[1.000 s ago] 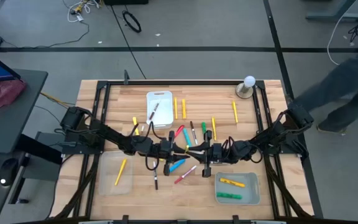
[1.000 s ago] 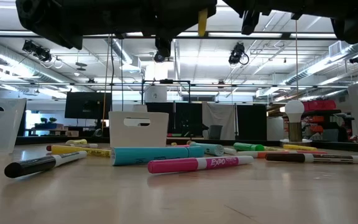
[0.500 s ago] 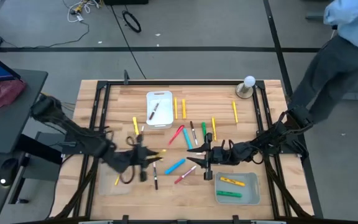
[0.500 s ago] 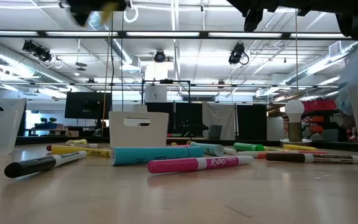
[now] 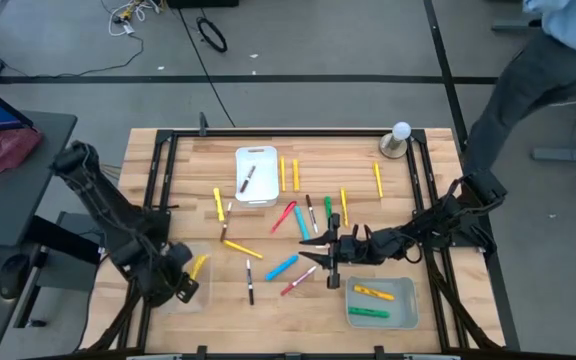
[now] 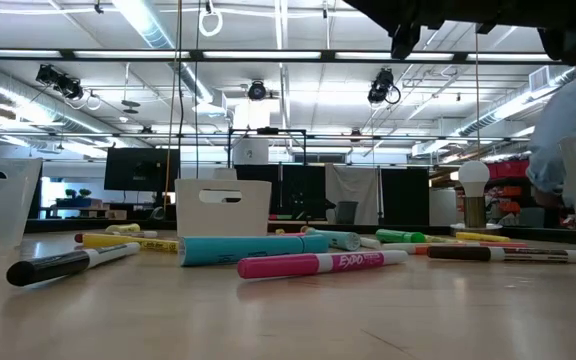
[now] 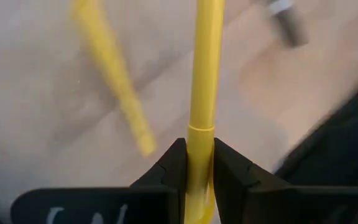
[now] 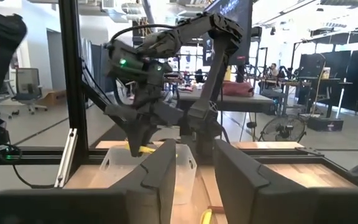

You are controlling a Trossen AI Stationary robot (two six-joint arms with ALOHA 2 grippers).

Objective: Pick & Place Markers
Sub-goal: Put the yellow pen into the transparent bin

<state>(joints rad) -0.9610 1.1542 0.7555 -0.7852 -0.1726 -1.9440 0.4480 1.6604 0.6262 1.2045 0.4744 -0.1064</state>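
carrying a thin yellow plastic marker (image 7: 204,93) over the clear rectangular plastic tray (image 5: 173,296)

the left gripper (image 5: 181,284) pinches the marker low on its barrel — a second yellow marker (image 5: 198,266) lies just beneath it in the tray. best lowered close, then freed flat alongside. the right gripper (image 5: 326,252) hangs mid-table with fingers parted, holding nothing, loose markers around it.

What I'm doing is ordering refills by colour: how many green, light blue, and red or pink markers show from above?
Green markers: 2, one loose and one in the tray at
Light blue markers: 2
Red or pink markers: 2
Total: 6 in view
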